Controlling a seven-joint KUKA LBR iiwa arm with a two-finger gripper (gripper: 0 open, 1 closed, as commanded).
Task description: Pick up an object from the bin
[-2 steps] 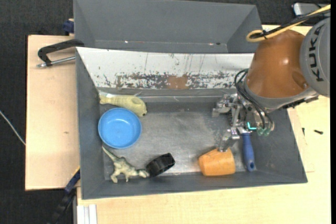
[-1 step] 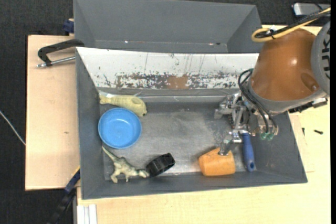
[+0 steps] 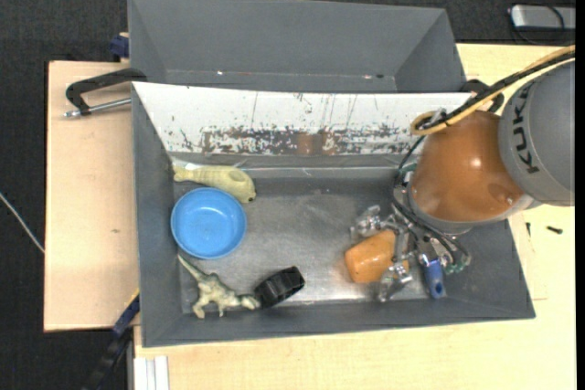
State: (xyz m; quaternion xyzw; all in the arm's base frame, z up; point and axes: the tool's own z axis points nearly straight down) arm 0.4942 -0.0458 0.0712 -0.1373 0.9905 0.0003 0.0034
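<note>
My gripper is low in the bin's front right corner, beneath the arm's orange cover. Its metal fingers stand open, one fingertip behind and the other in front of a rounded orange lump lying on the bin floor. The lump sits between the fingers; whether they touch it I cannot tell. A small blue stick-like piece lies just right of the front finger, partly hidden by the gripper.
A blue bowl sits at the left, with a pale yellow gourd-shaped toy behind it. At the front left lie a pale dinosaur figure and a small black block. The arm covers the bin's right side.
</note>
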